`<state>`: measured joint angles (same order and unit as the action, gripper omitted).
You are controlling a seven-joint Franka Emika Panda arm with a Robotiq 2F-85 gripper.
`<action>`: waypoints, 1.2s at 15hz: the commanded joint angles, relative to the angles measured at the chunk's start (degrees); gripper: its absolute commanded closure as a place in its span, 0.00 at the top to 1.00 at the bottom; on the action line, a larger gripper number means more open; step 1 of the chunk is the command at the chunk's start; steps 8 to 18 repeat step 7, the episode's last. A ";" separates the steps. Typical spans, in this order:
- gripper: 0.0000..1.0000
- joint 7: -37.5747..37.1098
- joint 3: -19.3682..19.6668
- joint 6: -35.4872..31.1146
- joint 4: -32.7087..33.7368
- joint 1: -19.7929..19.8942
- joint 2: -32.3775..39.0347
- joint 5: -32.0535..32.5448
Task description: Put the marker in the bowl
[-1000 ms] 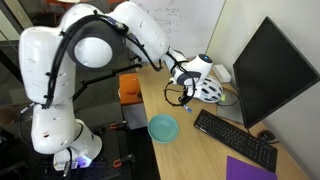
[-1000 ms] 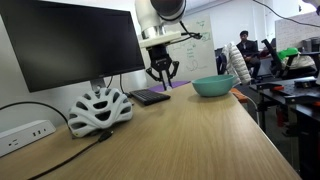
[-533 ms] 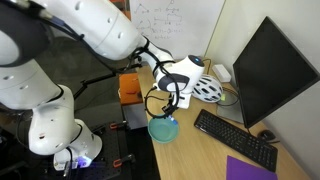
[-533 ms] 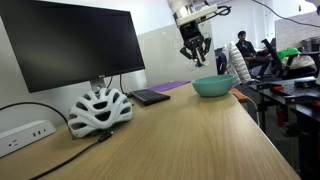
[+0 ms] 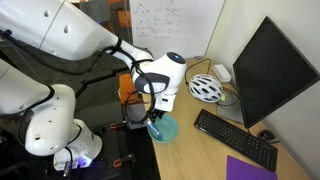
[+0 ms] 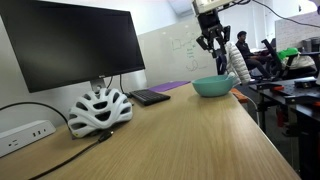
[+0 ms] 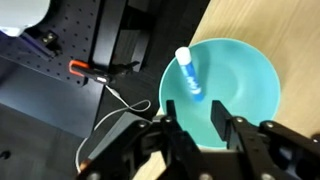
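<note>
Robotiq gripper above the small round teal plastic bowl, clear of it, jaws apart with nothing between them. Inside the bowl, a blue marker with white cap, lying along the wall, cap at the rim. Bowl right at the edge of the light wooden desk, open drop beside it. Farther in on the desk, well apart from the bowl: white-and-black vented bicycle helmet, black keyboard, dark monitor.
</note>
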<state>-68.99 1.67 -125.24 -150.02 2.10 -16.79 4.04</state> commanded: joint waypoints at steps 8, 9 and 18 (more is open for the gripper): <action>1.00 4.27 -3.77 -2.09 -2.19 3.03 -9.14 0.30; 1.00 4.27 -3.77 -2.09 -2.19 3.03 -9.14 0.30; 1.00 4.27 -3.77 -2.09 -2.19 3.03 -9.14 0.30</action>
